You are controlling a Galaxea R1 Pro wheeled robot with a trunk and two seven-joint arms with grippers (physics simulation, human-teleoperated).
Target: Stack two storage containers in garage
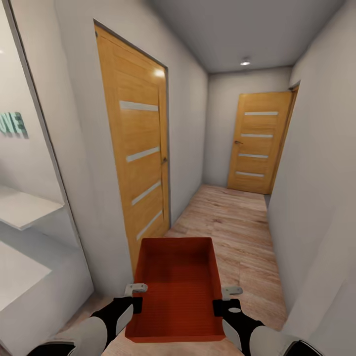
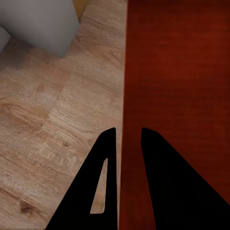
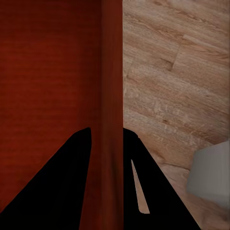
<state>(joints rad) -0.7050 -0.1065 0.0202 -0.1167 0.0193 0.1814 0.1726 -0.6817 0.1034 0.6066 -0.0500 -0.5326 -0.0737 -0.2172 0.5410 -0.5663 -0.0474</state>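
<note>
- Progress: one container (image 1: 177, 291) is in carriage, lifted clear of the wood floor (image 1: 237, 222) of a corridor. The garage is not reached; setting down and stacking are both left to do, by my reading. The second container's whereabouts cannot be told.
- Left gripper (image 1: 134, 292): fingers pinch the container's left wall, one finger (image 2: 103, 187) outside and one inside, the wall touching both.
- Right gripper (image 1: 228, 295): likewise pinched on the right wall, fingers astride it, one finger (image 3: 143, 187) on the outer side.
- Container: held between the two grippers, open side up, empty, roughly level.
- Ahead of the grippers: an open door (image 1: 258, 143) at the corridor's end; another door (image 1: 138, 163) to their left, closed.
</note>
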